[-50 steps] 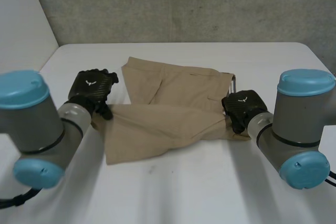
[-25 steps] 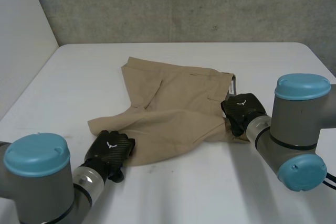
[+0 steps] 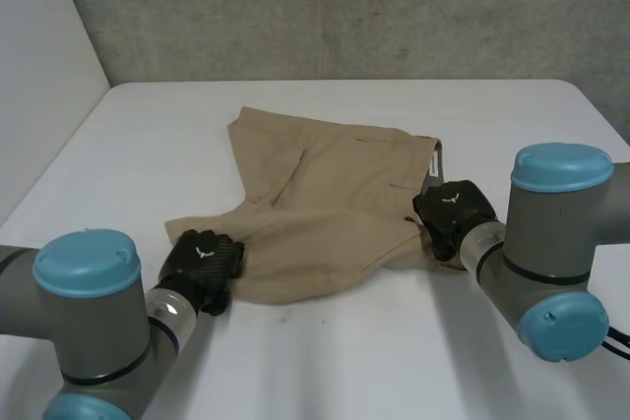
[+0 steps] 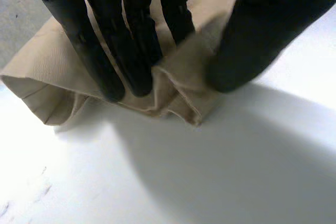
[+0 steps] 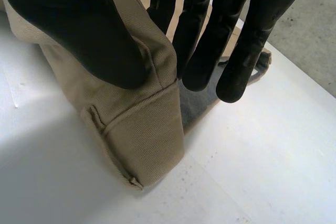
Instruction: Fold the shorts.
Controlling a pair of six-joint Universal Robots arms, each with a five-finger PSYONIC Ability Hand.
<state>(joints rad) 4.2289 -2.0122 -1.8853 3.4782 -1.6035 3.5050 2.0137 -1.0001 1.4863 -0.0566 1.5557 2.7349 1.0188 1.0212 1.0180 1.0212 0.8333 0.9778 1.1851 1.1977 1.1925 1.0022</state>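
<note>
A white table (image 3: 325,361) stands before a rough grey concrete wall (image 3: 345,7), with a plain white panel (image 3: 39,76) along its left side. The tan shorts (image 3: 335,194) lie in the middle of the table. Their waistband end points toward the right edge and their two legs toward the left, one nearer the far edge and one nearer the near edge. The cloth lies mostly flat, with soft creases across the nearer leg.

The left hand (image 3: 202,265) sits at the near left corner of the shorts, on the end of the nearer leg. In the left wrist view its fingers (image 4: 131,35) are nearly straight and close together, pressing on one side of a raised fold of cloth. The thumb presses on the other side, so the fold is clamped between them. The hem (image 4: 47,108) beside the fingertips bunches up on the table.

The right hand (image 3: 448,218) is at the right edge of the shorts, on the waistband (image 5: 131,77). In the right wrist view the thumb lies on the outer face of the waistband corner. The fingers (image 5: 199,35), slightly apart, are on the inner side, and the cloth is held between thumb and fingers. That corner stands up off the table. A belt loop (image 5: 97,121) shows below the thumb, and grey lining (image 5: 197,103) shows by the fingertips.
</note>
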